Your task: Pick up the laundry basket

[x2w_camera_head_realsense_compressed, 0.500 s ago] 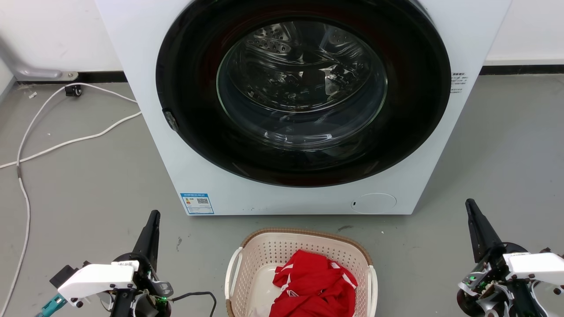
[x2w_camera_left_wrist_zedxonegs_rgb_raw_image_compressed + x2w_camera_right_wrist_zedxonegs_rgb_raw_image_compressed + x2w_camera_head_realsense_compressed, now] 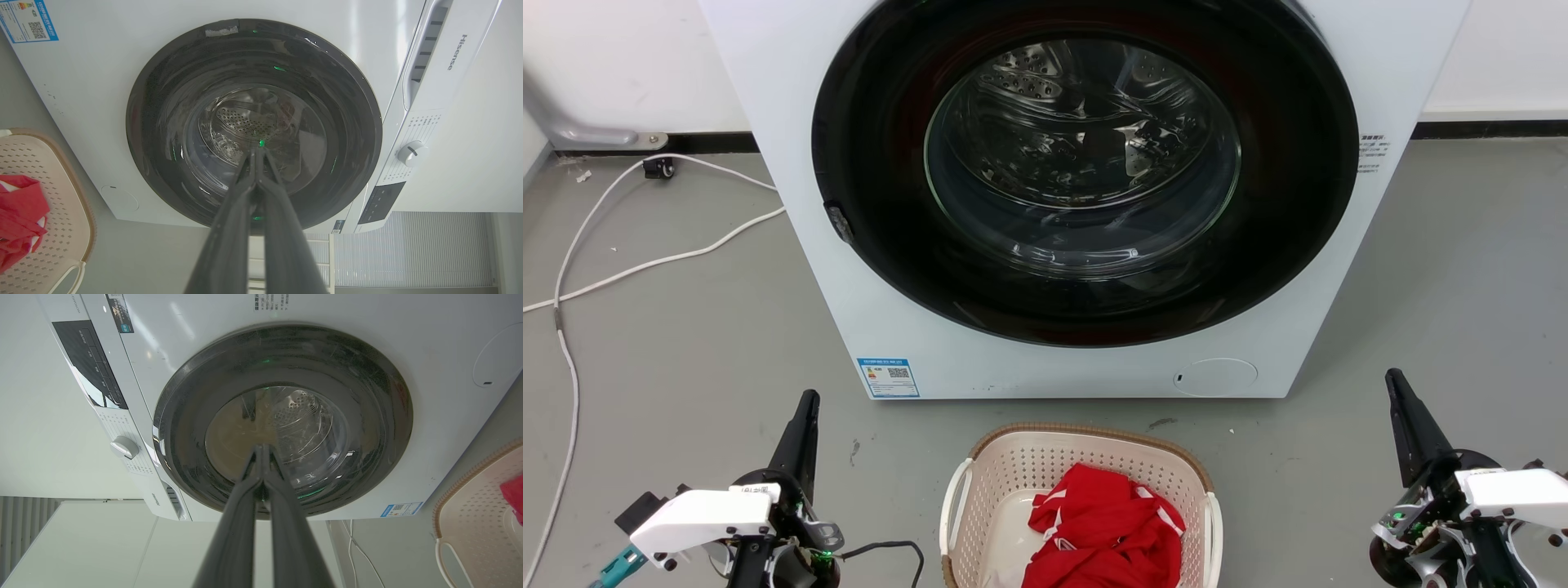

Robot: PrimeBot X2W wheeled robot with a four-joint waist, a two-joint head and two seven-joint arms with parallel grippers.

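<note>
- The basket [image 2: 1021,469] sits on the grey floor [image 2: 686,351] just in front of the washer [image 2: 849,310], roughly centred below its door, with a narrow strip of floor between the two.
- It stands upright, open side up. A brown rim runs round the top, and a white handle [image 2: 947,506] shows on each long side. Its near end is cut off by the bottom edge of the head view.
- A red cloth [image 2: 1107,531] lies crumpled inside, mostly toward the right half. The pale bottom shows bare on the left.
- The left gripper [image 2: 809,402] hangs low to the left of the basket, well apart from it, with its fingers pointing toward the washer. Its jaws are together, tips meeting, with nothing between them.
- The right gripper [image 2: 1393,377] is off to the right, also well clear of the basket and aimed at the washer. Its jaws are pressed together too and hold nothing.
- The washer's round door [image 2: 1082,155] has a wide dark ring around glass, and the steel drum shows through it.
- A blue-edged label [image 2: 888,377] is stuck at the lower left corner of the washer's front.
- A white cable [image 2: 645,265] trails over the floor to the left of the washer.
- In the left wrist view a round dial [image 2: 412,153] shows on the washer's control panel.
</note>
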